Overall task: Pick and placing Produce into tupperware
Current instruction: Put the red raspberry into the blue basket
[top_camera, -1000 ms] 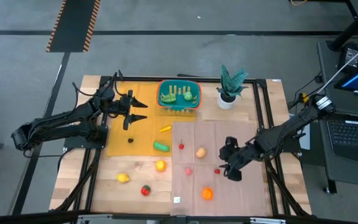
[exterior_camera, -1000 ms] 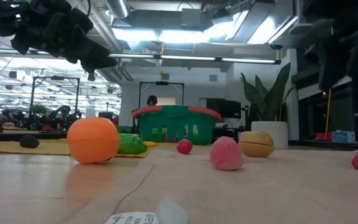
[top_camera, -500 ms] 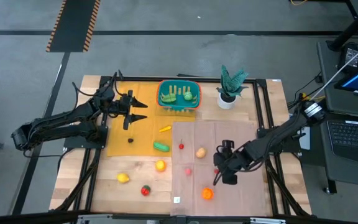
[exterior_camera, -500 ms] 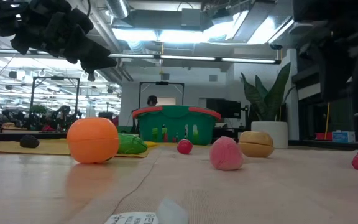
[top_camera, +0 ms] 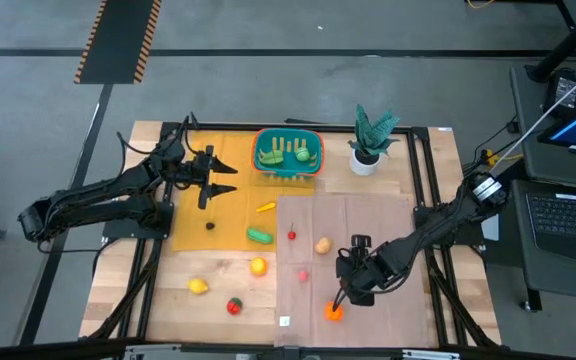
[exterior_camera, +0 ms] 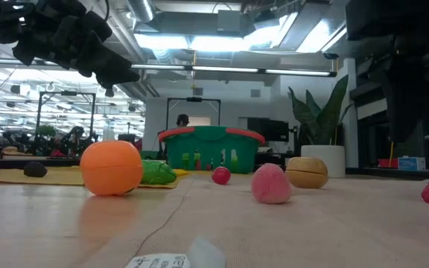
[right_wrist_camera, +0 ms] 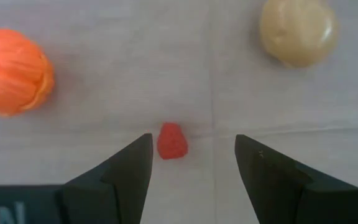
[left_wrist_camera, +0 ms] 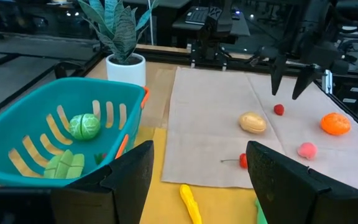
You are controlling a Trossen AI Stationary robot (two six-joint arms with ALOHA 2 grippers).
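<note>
The right end effector [right_wrist_camera: 193, 180] hangs open over a small red berry [right_wrist_camera: 171, 140] on the near worktop [top_camera: 218, 300], framing it for a grasp. The teal basket [top_camera: 288, 152] waits far away, beside the open left end effector [top_camera: 213, 178].

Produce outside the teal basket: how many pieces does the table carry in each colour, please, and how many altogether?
Red pieces: 3
Pink piece: 1
Orange pieces: 2
Yellow pieces: 2
Green piece: 1
Tan piece: 1
Dark piece: 1
Total: 11
</note>
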